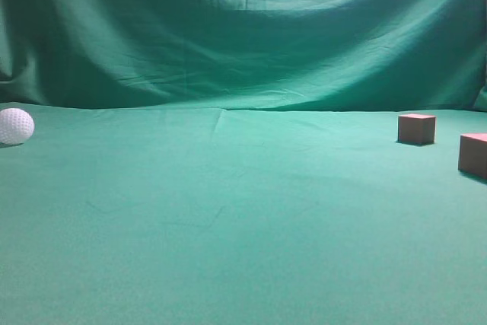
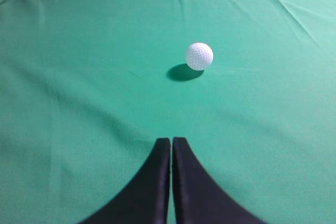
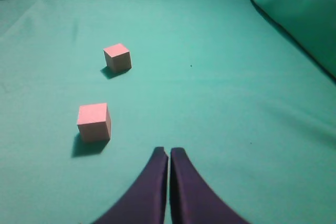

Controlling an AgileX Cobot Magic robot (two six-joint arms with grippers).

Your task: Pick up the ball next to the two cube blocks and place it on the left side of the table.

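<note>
The white dimpled ball (image 1: 15, 125) rests on the green table (image 1: 243, 218) at the far left edge of the exterior view. It also shows in the left wrist view (image 2: 199, 56), ahead of my left gripper (image 2: 171, 141), which is shut and empty, well short of it. Two reddish-brown cubes (image 1: 417, 129) (image 1: 473, 155) sit at the far right. In the right wrist view the near cube (image 3: 94, 121) and far cube (image 3: 117, 57) lie to the left of my right gripper (image 3: 169, 152), which is shut and empty. Neither gripper shows in the exterior view.
A draped green backdrop (image 1: 243, 36) rises behind the table. In the right wrist view the cloth rises as a fold (image 3: 294, 14) at the right.
</note>
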